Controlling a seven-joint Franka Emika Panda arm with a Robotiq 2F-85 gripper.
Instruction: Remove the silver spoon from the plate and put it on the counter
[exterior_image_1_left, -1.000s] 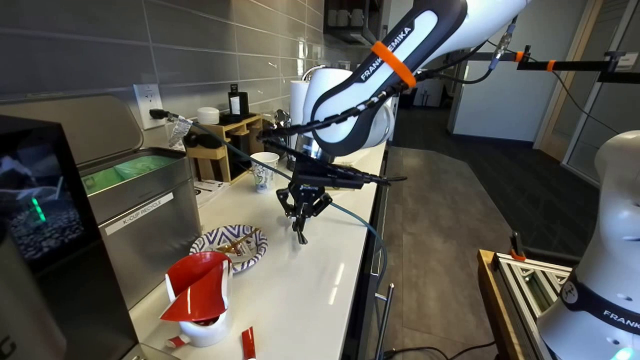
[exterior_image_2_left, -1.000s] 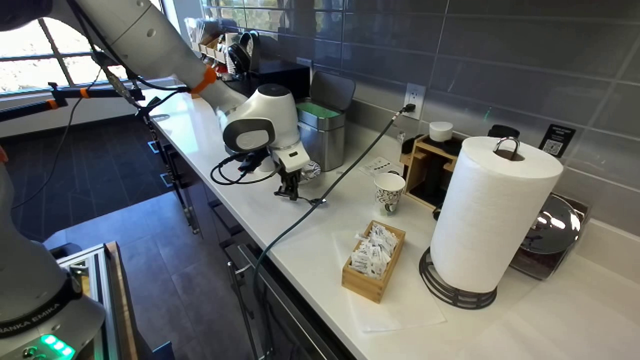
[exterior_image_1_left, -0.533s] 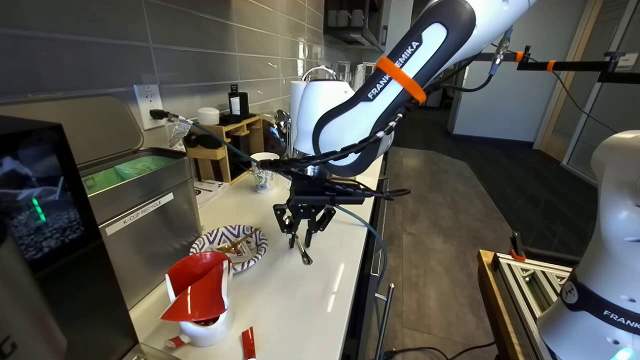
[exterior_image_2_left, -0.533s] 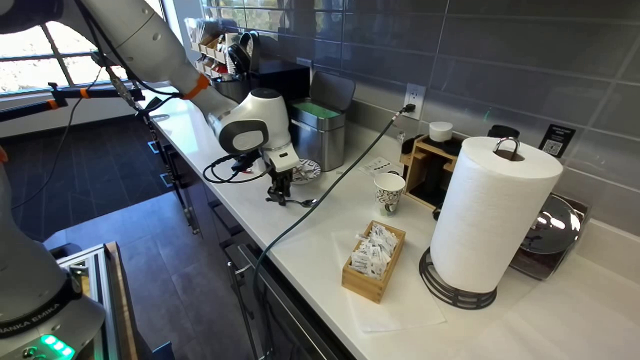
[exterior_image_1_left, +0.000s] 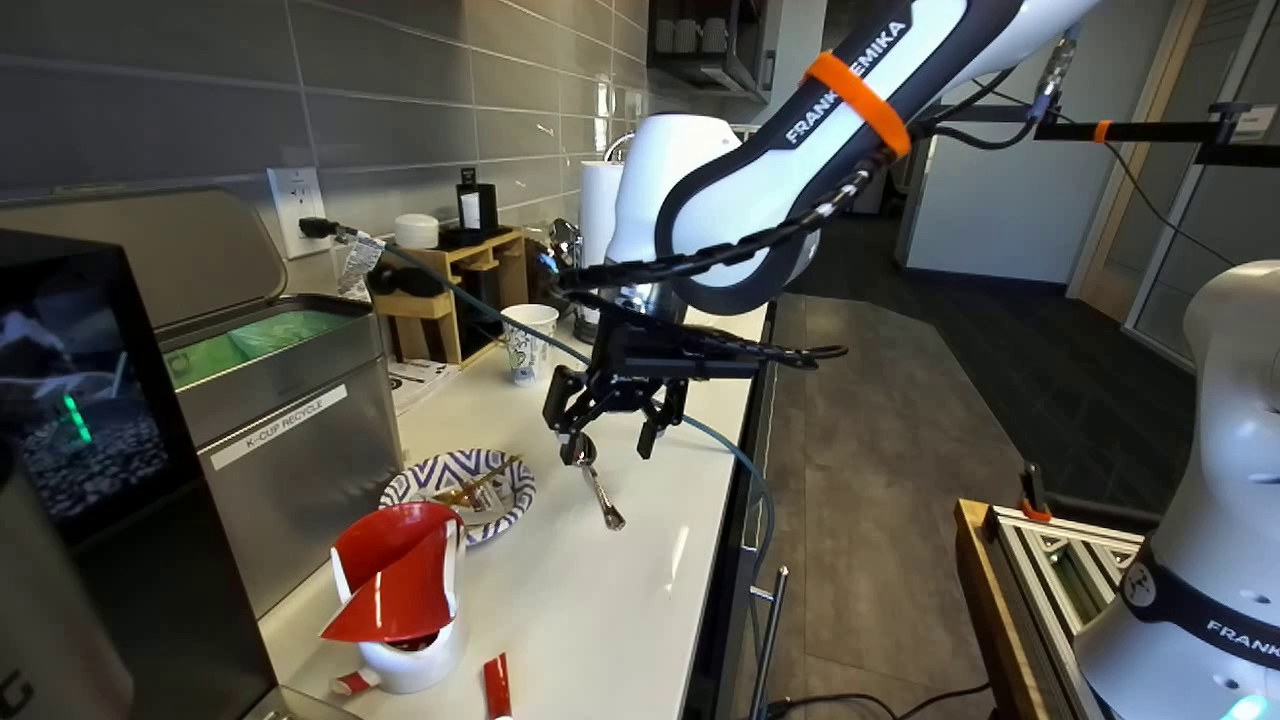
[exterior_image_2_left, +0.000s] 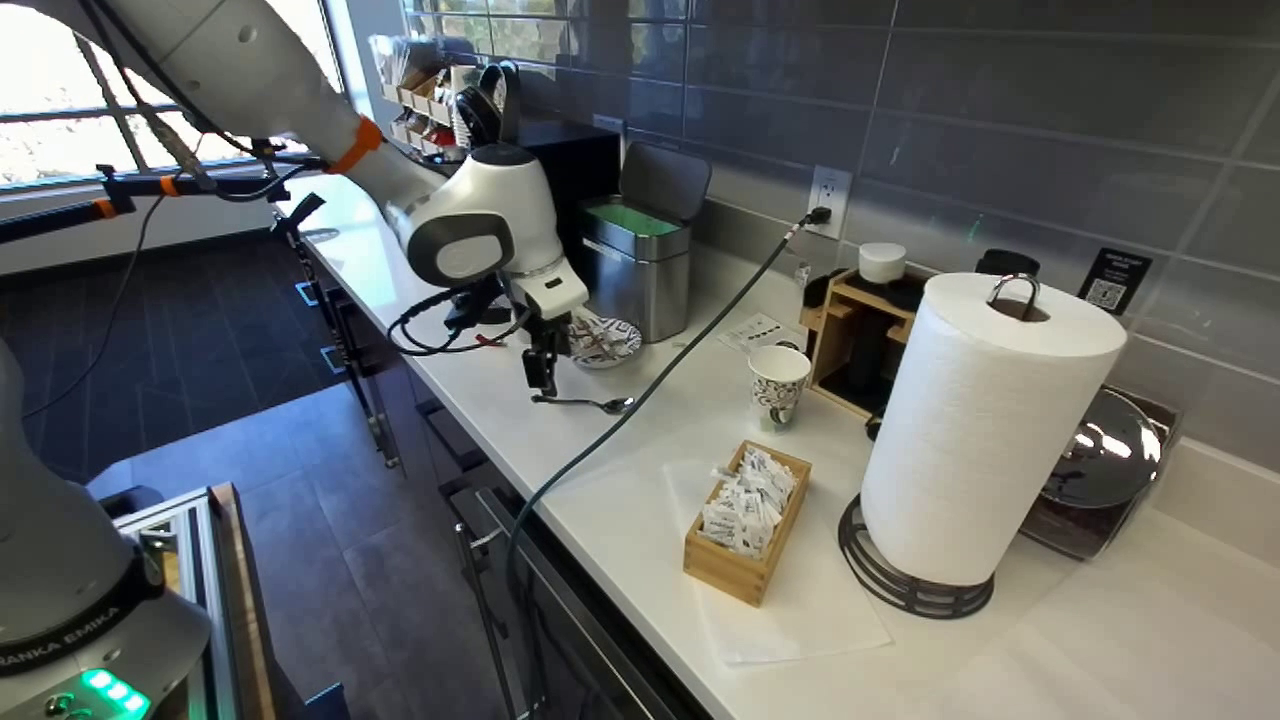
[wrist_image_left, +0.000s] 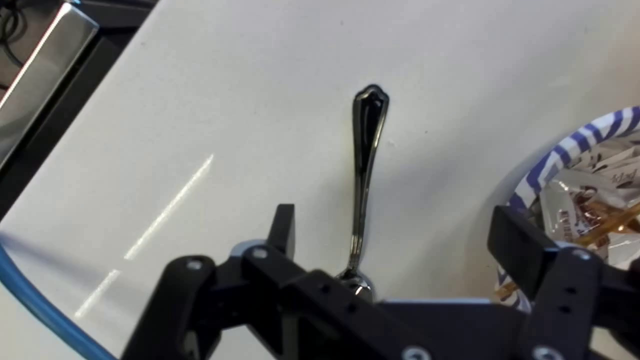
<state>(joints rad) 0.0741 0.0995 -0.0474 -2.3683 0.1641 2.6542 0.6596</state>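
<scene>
There's the silver spoon (wrist_image_left: 363, 180), lying on the white counter (wrist_image_left: 250, 100) with its bowl partly hidden behind the gripper (wrist_image_left: 397, 232), whose 2 fingers (wrist_image_left: 285, 230) stand wide apart. In the wrist view, 1 of them covers part of the blue-and-white rim of the plate (wrist_image_left: 565, 150); I can't tell whether they touch. Packets (wrist_image_left: 575, 197) and a brown stick (wrist_image_left: 607, 225) lie in it. A blue cable (wrist_image_left: 42, 311) crosses the corner.
</scene>
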